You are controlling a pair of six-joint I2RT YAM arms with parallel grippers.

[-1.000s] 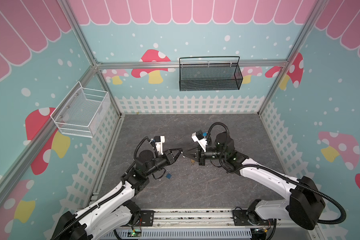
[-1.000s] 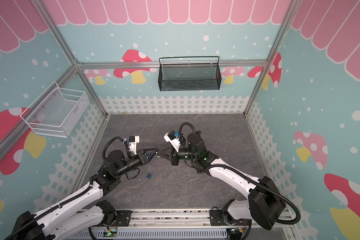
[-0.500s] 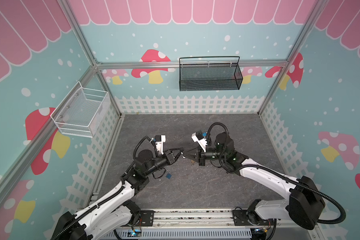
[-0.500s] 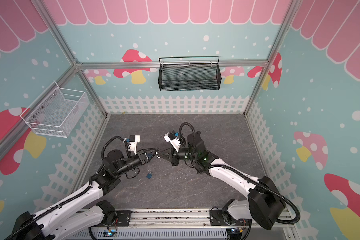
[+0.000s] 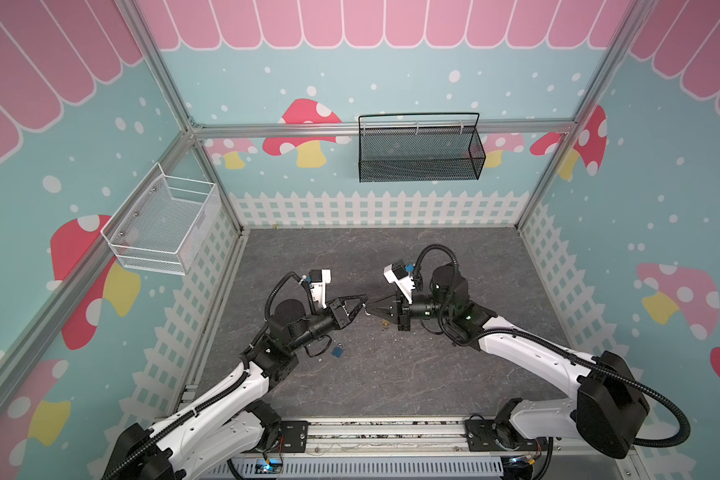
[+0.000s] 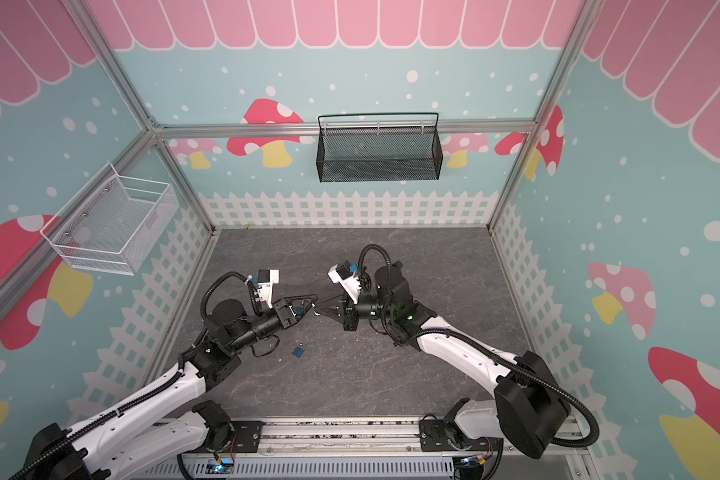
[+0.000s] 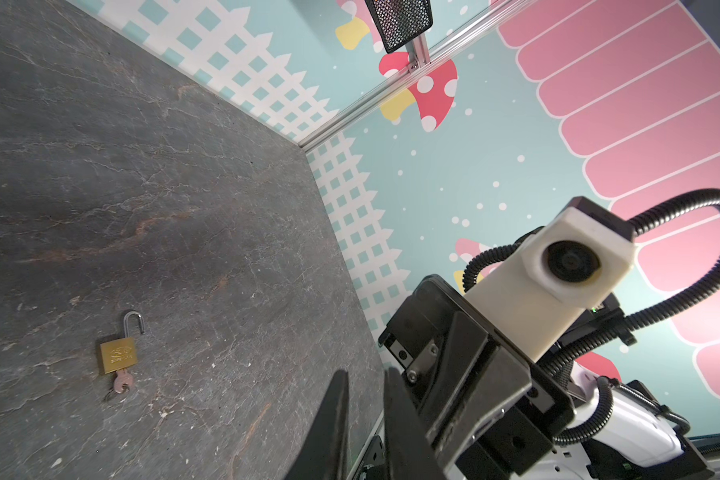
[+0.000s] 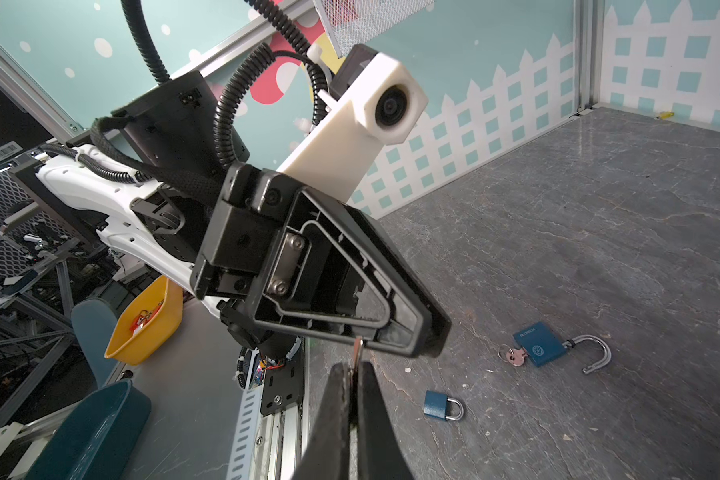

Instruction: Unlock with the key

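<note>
My right gripper point(image 8: 353, 365) is shut on a small silver key point(image 8: 357, 351), whose blade sticks out and reaches the side of a finger of my left gripper point(image 8: 429, 340). In both top views the two grippers meet tip to tip above the floor, left point(image 5: 363, 297) and right point(image 5: 371, 311), with the key point(image 5: 365, 307) between them. The left gripper point(image 7: 366, 374) stands a little open with nothing seen between its fingers. A small blue padlock point(image 8: 441, 405) point(image 5: 337, 351), its shackle shut, lies on the grey floor under the left arm.
A larger blue padlock point(image 8: 539, 343) and a brass padlock point(image 7: 117, 355) lie on the floor with shackles swung open and keys in them. A black mesh basket point(image 5: 418, 151) hangs on the back wall, a white wire basket point(image 5: 163, 228) on the left wall. The rail point(image 5: 391, 432) runs along the front.
</note>
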